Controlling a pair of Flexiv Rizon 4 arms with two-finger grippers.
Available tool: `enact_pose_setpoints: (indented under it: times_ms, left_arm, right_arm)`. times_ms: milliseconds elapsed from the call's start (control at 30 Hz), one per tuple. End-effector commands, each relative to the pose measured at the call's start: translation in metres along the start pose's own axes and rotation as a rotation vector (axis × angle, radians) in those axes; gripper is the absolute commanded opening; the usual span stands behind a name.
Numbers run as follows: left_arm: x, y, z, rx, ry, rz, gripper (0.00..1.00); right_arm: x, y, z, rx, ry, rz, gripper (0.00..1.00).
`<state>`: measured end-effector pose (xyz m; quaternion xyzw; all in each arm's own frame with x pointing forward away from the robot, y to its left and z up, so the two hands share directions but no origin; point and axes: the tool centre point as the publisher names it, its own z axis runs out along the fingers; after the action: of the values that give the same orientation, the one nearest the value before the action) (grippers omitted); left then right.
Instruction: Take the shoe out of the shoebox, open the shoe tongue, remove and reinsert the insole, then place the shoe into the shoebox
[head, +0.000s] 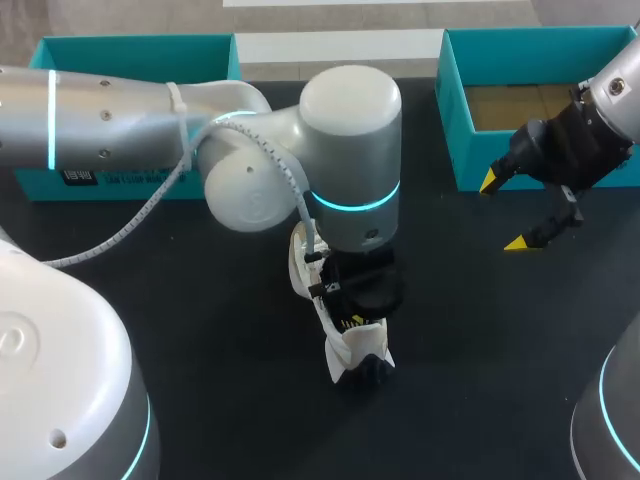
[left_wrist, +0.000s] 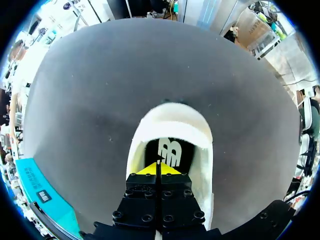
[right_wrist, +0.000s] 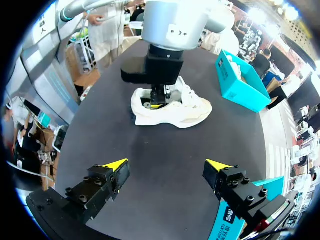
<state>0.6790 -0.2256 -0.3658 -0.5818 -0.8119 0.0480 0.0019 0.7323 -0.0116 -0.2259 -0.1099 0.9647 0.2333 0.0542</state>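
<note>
The left pincer (left_wrist: 157, 167) is lowered into the opening of the white lace-up sneaker (right_wrist: 175, 112), its yellow tips pressed together just above the black insole (left_wrist: 170, 147); whether they pinch any of it cannot be told. The sneaker stands upright on the black worktop (head: 480, 350), near its middle and outside both boxes, largely hidden in the head view under the silver left arm (head: 350, 150). The right pincer (right_wrist: 166, 165) is spread wide and holds nothing, hanging above the worktop just beside the open teal cardboard shoebox (head: 455, 110). A second teal box (head: 130, 50) sits at the far left.
</note>
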Motion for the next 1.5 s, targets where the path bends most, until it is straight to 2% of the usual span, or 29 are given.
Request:
enact_pose_setpoints:
  times_ms: [33,200,333,467,600,667,800,867,900,967,1000,1167,1233,1267,1300,1333,1367,1500]
  left_arm:
    - [0.005,-0.006,-0.001,0.008,-0.015,0.020,0.00]
    - [0.000,-0.015,0.016,0.020,-0.012,0.032,0.00]
    - [0.000,-0.013,0.035,0.030,0.006,0.029,0.00]
    - [0.001,-0.010,0.045,0.030,0.019,0.025,0.00]
    - [0.002,-0.006,0.042,0.031,0.029,0.023,0.00]
    - [0.005,-0.001,0.031,0.018,0.036,0.017,0.00]
    - [0.010,0.006,0.010,-0.053,0.042,0.003,0.00]
    - [0.013,0.010,-0.001,-0.105,0.040,-0.010,0.00]
    - [0.015,0.014,-0.010,-0.159,0.033,-0.029,0.00]
    - [0.016,0.017,-0.015,-0.201,0.029,-0.044,0.00]
    - [0.017,0.021,-0.020,-0.245,0.017,-0.062,0.00]
    - [0.015,0.034,-0.020,-0.337,0.025,-0.101,0.00]
    - [0.014,0.036,-0.021,-0.334,0.017,-0.104,0.34]
    - [0.013,0.037,-0.021,-0.332,0.019,-0.104,0.45]
    - [0.013,0.037,-0.021,-0.335,0.018,-0.105,0.63]
    - [0.013,0.037,-0.021,-0.334,0.017,-0.104,0.90]
    - [0.013,0.037,-0.021,-0.333,0.017,-0.106,1.00]
    - [0.014,0.036,-0.021,-0.325,0.016,-0.108,1.00]
  right_arm:
    - [0.000,0.000,0.001,0.003,0.000,0.001,1.00]
    - [0.000,0.000,0.001,0.003,0.000,0.001,1.00]
    - [0.000,0.000,0.001,0.003,0.000,0.001,1.00]
    - [0.000,0.000,0.001,0.003,0.000,0.001,1.00]
    - [0.000,0.000,0.001,0.003,0.000,0.001,1.00]
    - [0.000,0.000,0.001,0.003,0.000,0.001,1.00]
    - [0.000,0.000,0.001,0.003,0.000,0.001,1.00]
    - [0.000,0.000,0.001,0.003,0.000,0.001,1.00]
    - [0.000,0.000,0.001,0.003,0.000,0.001,1.00]
    - [0.000,0.000,0.001,0.003,0.000,0.001,1.00]
    - [0.000,0.000,0.001,0.003,0.000,0.001,1.00]
    - [0.000,0.000,0.001,0.003,0.000,0.001,1.00]
    - [0.000,0.000,0.001,0.003,0.000,0.001,1.00]
    - [0.000,0.000,0.001,0.003,0.000,0.001,1.00]
    - [0.000,0.000,0.001,0.003,0.000,0.001,1.00]
    - [0.000,0.000,0.001,0.003,0.000,0.001,1.00]
    - [0.000,0.000,0.001,0.003,0.000,0.001,1.00]
    - [0.000,0.000,0.001,0.003,0.000,0.001,1.00]
